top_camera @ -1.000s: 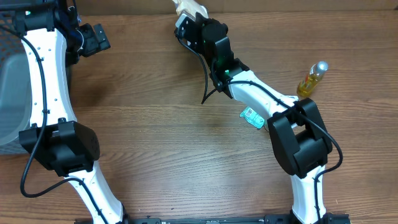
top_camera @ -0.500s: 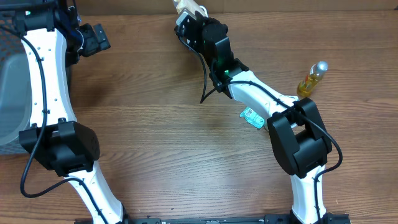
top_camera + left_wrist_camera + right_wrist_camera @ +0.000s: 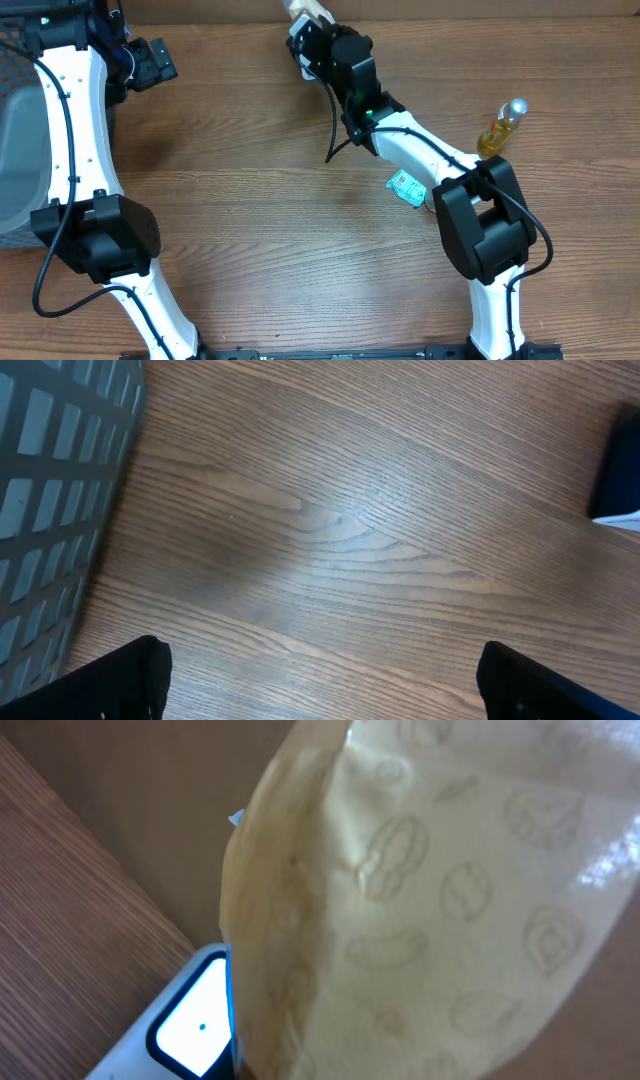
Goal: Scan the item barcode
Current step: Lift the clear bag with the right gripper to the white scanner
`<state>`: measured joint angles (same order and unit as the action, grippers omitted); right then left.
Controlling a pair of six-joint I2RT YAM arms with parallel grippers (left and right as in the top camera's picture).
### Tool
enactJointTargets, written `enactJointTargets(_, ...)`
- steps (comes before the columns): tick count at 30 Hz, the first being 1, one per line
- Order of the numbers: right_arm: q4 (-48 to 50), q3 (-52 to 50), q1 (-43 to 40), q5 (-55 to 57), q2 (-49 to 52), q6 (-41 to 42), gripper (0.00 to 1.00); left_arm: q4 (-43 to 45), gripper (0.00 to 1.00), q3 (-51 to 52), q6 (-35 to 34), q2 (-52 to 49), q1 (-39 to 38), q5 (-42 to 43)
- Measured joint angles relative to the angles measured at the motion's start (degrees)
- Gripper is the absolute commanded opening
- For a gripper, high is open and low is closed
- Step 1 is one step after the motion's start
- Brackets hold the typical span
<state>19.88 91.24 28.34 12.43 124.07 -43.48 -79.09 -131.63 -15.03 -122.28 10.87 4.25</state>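
One bottle holds yellow liquid; R pincer grips pouch.

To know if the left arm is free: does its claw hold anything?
No, the left claw stands wide open, with only the table showing.

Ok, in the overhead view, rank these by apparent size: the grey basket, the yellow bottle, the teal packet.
1. grey basket, even though the frame edge crops it
2. yellow bottle
3. teal packet, somewhat smaller than the bottle

Checkout-like robot bench: wooden table, grey basket
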Motion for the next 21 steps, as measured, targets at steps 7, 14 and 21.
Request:
enactJointTargets(7,-3.6,0.0,-0.2,-1.7,0.1,0.7,0.04,0.0,1.0,0.0,0.0,0.0,0.0,0.0)
enactJointTargets(14,-5.6,0.0,-0.2,-2.4,0.1,5.8,0.04,0.0,1.0,0.0,0.0,0.0,0.0,0.0)
enactJointTargets(21,-6.3,0.0,-0.2,-4.6,0.1,9.4,0.04,0.0,0.99,0.0,0.0,0.0,0.0,0.0)
